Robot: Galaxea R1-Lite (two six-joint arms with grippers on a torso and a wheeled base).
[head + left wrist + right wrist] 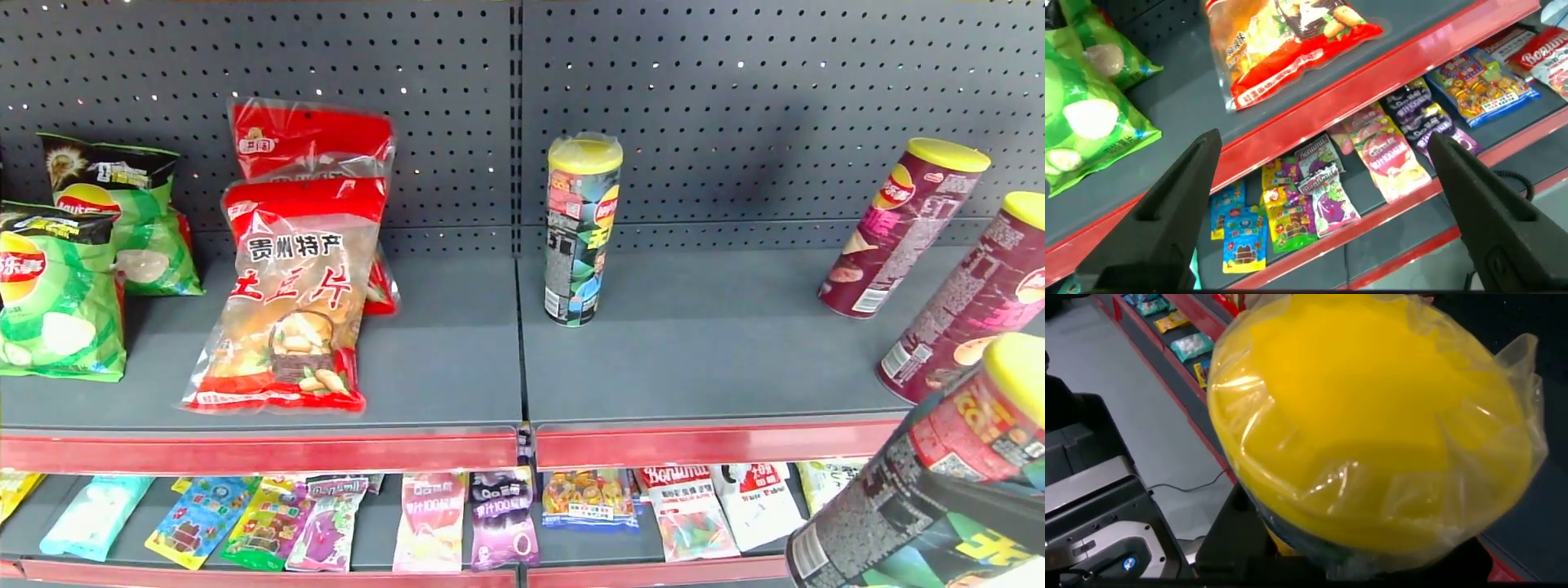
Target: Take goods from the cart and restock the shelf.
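Bright even light, seemingly overhead, glares off the wrapped can [1372, 416].

The shelf [457, 367] is faced from the front by the head view, from close by and slightly above, so that its upper board is looked down on and the sweet packets [429, 518] below are caught at the bottom edge. The left wrist view is aimed steeply down between the spread fingers of the left gripper [1324, 135]; the red bag [1290, 41], green bag [1086, 114] and sweet packets are shared with the head view. The right wrist view is set very near the yellow lid [1372, 416] of the can [922, 490], also seen at the head view's lower right.
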